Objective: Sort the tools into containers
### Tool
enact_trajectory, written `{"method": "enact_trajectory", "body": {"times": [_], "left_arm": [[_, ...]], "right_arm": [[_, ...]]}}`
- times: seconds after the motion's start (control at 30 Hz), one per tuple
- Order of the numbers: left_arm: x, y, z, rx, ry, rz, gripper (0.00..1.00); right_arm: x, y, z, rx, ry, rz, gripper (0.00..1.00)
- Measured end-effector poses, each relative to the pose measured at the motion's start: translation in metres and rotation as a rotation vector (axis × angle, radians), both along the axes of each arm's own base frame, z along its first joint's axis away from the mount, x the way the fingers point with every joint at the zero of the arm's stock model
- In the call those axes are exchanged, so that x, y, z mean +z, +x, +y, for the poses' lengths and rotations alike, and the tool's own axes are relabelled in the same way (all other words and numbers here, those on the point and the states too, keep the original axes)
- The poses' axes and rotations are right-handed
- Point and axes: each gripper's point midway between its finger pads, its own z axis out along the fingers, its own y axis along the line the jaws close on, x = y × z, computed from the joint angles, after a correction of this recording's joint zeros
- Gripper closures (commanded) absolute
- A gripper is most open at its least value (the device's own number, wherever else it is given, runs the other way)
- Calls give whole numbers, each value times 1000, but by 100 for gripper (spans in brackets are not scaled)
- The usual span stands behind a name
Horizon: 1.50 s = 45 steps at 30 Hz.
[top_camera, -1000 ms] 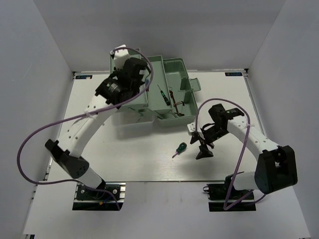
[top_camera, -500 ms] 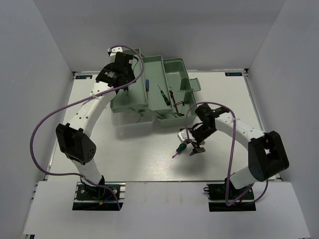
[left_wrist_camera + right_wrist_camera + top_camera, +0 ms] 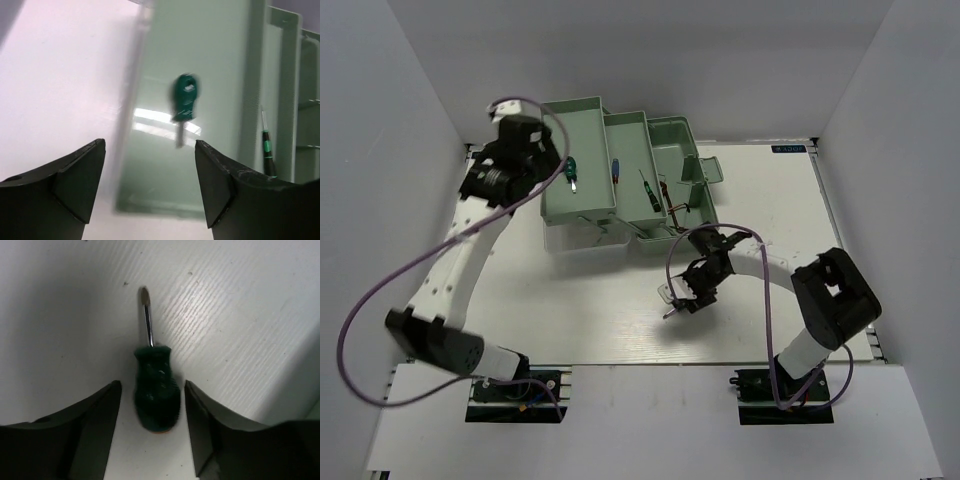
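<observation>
A stubby green-handled screwdriver (image 3: 570,172) lies in the leftmost mint tray (image 3: 588,205); it also shows in the left wrist view (image 3: 184,100). My left gripper (image 3: 535,165) is open and empty, off the tray's left edge (image 3: 150,185). A second green-handled screwdriver (image 3: 155,390) lies on the table between the open fingers of my right gripper (image 3: 152,385), untouched by either. In the top view that gripper (image 3: 685,293) covers it except the tip (image 3: 667,312). A blue-handled screwdriver (image 3: 616,170) lies in the middle tray, with reddish hex keys (image 3: 670,205) further right.
A slim green-and-black screwdriver (image 3: 647,190) lies in the tray beside the hex keys, also seen in the left wrist view (image 3: 267,150). The toolbox body (image 3: 670,135) stands at the back centre. White walls enclose the table.
My left gripper has drawn back to the left from over the trays, and a green screwdriver now lies in the left tray. My right gripper has moved left and down around the screwdriver on the table.
</observation>
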Motion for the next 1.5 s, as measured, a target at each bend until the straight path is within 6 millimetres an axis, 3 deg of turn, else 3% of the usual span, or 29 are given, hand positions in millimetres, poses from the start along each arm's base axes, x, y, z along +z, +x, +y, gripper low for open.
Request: {"method": "enact_trajectory", "body": {"times": [0.1, 0.2, 0.27, 0.37, 0.47, 0.63, 0.73, 0.8, 0.93, 1.0, 1.1, 1.17, 1.2, 1.23, 1.27, 1.37, 1.5], "left_arm": [[0, -42, 38, 82, -18, -7, 18], [-21, -73, 68, 169, -46, 23, 16], [-45, -84, 79, 215, -67, 70, 16], [-85, -92, 91, 267, -101, 163, 16], [-118, -100, 100, 305, -150, 247, 15], [-155, -101, 111, 351, -263, 310, 15], [-173, -95, 110, 345, -331, 339, 15], [-183, -84, 104, 314, -381, 347, 15], [-198, -64, 89, 223, -470, 359, 15], [-201, -56, 82, 174, -501, 355, 15], [-203, -49, 75, 117, -520, 351, 15], [-206, -48, 73, 94, -524, 357, 15], [-206, -48, 72, 83, -526, 361, 15], [-207, -48, 72, 76, -525, 362, 15], [-207, -48, 72, 69, -524, 363, 15], [-207, -49, 74, 56, -515, 362, 15], [-206, -52, 77, 48, -510, 365, 15]], "right_arm": [[-3, -4, -2, 25, 3, -15, 71], [-2, -3, -3, 30, 3, -33, 94], [-1, -6, -7, 28, -10, -23, 100], [11, -25, -18, 17, -48, 75, 100], [63, -26, -4, -8, 17, 132, 100], [221, 15, 52, -128, 350, -10, 100], [293, 38, 76, -252, 502, -49, 100], [322, 57, 91, -357, 561, -33, 100], [354, 111, 141, -540, 632, 32, 100], [352, 136, 167, -612, 651, 67, 100], [325, 161, 197, -706, 633, 104, 97], [299, 166, 212, -733, 590, 128, 60], [285, 166, 219, -743, 566, 136, 46], [274, 166, 224, -756, 543, 148, 35], [264, 165, 229, -763, 524, 156, 31], [252, 159, 237, -761, 505, 164, 29], [257, 138, 231, -707, 541, 219, 36]]}}
